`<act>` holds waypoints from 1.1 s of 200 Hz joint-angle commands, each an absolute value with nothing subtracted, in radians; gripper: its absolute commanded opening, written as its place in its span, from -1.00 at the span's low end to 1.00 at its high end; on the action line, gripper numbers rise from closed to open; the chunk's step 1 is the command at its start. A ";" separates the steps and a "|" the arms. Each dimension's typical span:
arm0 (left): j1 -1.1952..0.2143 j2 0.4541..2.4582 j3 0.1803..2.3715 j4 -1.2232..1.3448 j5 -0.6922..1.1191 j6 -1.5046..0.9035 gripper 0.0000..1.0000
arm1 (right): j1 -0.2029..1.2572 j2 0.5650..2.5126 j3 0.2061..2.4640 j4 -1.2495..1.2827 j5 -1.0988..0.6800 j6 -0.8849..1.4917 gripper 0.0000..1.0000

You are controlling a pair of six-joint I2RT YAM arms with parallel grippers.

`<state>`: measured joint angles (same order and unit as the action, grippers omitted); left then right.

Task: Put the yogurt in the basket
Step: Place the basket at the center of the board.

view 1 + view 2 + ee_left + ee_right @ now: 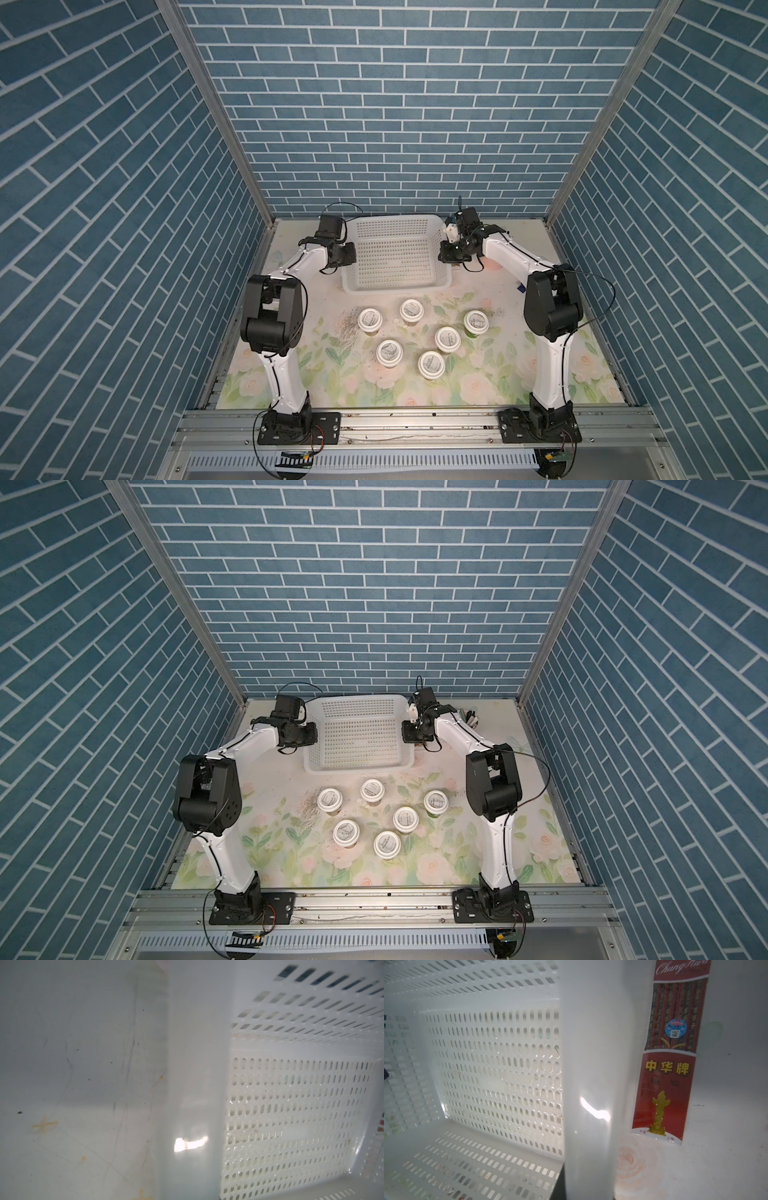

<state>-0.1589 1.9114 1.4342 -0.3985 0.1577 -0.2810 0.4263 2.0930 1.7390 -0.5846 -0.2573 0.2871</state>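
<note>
While the yogurt (447, 338) stands nearer than the basket (397, 287), the left gripper (345, 254) and right gripper (449, 254) flank it, closed on its rim

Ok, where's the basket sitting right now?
In both top views the basket sits at the far middle of the table, just beyond the six yogurt cups; nothing is in it yet.

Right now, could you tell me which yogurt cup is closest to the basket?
The rear middle yogurt cup, just before the basket rim; the other five stand farther off.
</note>
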 commanded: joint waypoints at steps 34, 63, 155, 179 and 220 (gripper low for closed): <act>-0.272 1.899 1.383 -0.434 0.200 -0.304 -1.00 | 0.476 2.098 1.681 -0.600 -0.236 0.237 -1.00; -0.294 1.859 1.348 -0.455 0.189 -0.309 -1.00 | 0.483 2.062 1.629 -0.605 -0.233 0.236 -1.00; -0.325 1.760 1.229 -0.491 0.182 -0.304 -1.00 | 0.535 1.973 1.490 -0.624 -0.230 0.242 -1.00; -0.329 1.745 1.206 -0.489 0.184 -0.305 -1.00 | 0.550 1.955 1.466 -0.627 -0.225 0.246 -1.00; -0.346 1.720 1.173 -0.484 0.184 -0.314 -1.00 | 0.575 1.917 1.419 -0.632 -0.213 0.252 -1.00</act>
<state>-0.2535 1.7283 1.1999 -0.4366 0.0898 -0.3584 0.4744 1.8973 1.4796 -0.6025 -0.1631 0.3016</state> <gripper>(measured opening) 0.185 0.152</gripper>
